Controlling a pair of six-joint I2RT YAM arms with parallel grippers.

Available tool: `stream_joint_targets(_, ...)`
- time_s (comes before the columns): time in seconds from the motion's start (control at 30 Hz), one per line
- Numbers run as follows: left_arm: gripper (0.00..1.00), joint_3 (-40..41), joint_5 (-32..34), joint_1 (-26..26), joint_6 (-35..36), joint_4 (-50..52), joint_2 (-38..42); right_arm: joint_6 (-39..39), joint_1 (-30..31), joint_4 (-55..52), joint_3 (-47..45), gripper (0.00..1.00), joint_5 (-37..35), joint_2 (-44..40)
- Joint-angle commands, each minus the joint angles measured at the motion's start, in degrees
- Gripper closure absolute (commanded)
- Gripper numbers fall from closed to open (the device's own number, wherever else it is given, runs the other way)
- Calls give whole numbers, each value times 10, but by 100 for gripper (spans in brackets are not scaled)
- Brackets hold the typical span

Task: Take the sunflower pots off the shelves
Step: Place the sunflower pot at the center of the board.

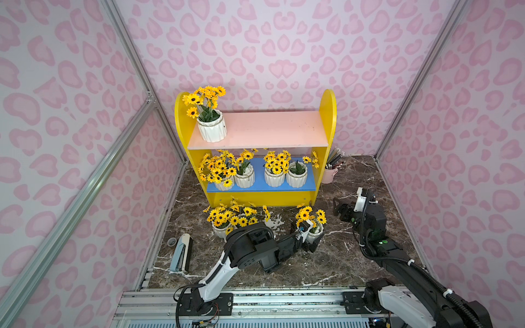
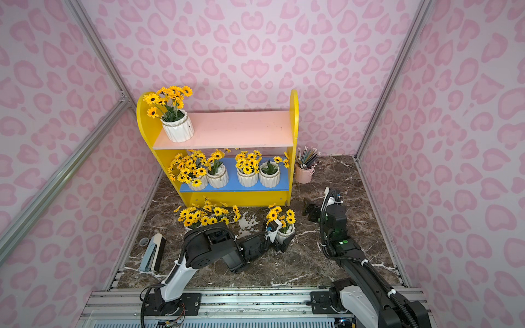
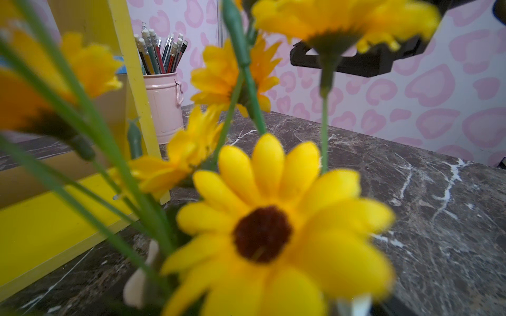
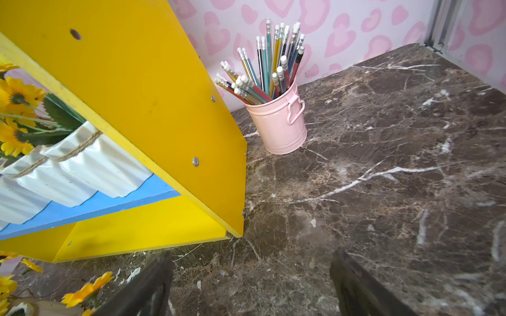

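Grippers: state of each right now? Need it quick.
Left gripper: fingers wide around a sunflower pot standing on the table; whether it grips cannot be told.
Right gripper: open, empty.

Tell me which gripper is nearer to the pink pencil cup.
Right. The right gripper is close in front of the cup; the left gripper is farther, at a sunflower pot.

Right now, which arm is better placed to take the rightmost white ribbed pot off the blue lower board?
Right. The right fingers, open and empty, hover beside the yellow shelf unit, near that pot; the left fingers are around a sunflower pot on the marble table.
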State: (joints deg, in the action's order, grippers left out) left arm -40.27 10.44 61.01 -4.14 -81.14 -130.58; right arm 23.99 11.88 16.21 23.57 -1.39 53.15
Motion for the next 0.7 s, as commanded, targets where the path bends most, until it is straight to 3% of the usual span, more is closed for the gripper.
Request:
stream_joint_targets(0.0,26,2,23,0,-3,-17,-7,-4,7,-1,12,6,-2,-1)
stream_joint_targets(0.13,1,6,22,0,-8,-6,-1,-1,15,-10,16,5,-1,-2)
stream_joint_targets(0.4,2,0,7,0,-11,23,1,-4,17,-50,35,4,2,-18)
stream_joint_targets(0.67,2,38,-11,0,-11,97,94,-3,19,-72,30,2,4,-45)
